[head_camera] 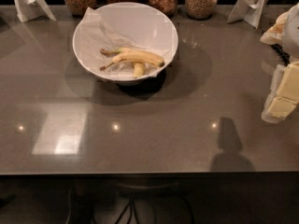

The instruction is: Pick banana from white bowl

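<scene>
So the banana (140, 57) is lying in the bottom of the white bowl (93, 20), on the front side of it. It's yellow, gently curved, and lies roughly left to right with its stem pointing left toward the rim. There's a second banana (138, 70) tucked partly under it. You only get its stem poking out on the left and a stubby end sticking out toward the front, so the two seem to cross. The bowl is lined with crumpled white paper (96, 17) that folds over the rim on the left. It sits on the back-left part of the glossy grey tabletop (187, 106), just in front of a row of four glass jars (202, 0) of grains.

The arm (285, 29) comes in at the far right edge, white with pale yellow blocks. The gripper (281, 99) hangs well above the tabletop's right side, well apart from the bowl and nowhere near the fruit. Honestly can't tell whether it's apart or together, since a good chunk of it is cut off by the frame.

The jars' tops are cropped too, same with the two white stands (29, 3) in the back corners. Under the tabletop it's just dark, and I can't make out much.
</scene>
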`<state>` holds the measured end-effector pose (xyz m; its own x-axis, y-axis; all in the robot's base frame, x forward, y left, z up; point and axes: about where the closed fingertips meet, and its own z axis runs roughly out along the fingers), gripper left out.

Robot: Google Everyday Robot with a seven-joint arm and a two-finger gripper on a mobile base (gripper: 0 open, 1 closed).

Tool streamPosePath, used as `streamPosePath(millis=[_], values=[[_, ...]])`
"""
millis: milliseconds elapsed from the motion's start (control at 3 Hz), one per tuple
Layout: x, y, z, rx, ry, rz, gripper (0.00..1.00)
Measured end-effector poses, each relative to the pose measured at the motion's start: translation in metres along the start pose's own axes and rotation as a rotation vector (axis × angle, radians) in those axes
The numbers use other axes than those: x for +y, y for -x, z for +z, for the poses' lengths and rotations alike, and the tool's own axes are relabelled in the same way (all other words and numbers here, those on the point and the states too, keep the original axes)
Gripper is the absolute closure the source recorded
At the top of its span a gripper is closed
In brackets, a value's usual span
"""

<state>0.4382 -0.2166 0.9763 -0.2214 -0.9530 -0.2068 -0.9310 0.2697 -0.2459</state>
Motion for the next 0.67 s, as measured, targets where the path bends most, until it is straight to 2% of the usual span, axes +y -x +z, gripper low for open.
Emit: streamPosePath(millis=[333,667], values=[[0.0,0.0,0.0,0.0,0.0,0.0,0.0],[-0.016,0.023,0.008,-0.062,-0.035,0.021,0.0]])
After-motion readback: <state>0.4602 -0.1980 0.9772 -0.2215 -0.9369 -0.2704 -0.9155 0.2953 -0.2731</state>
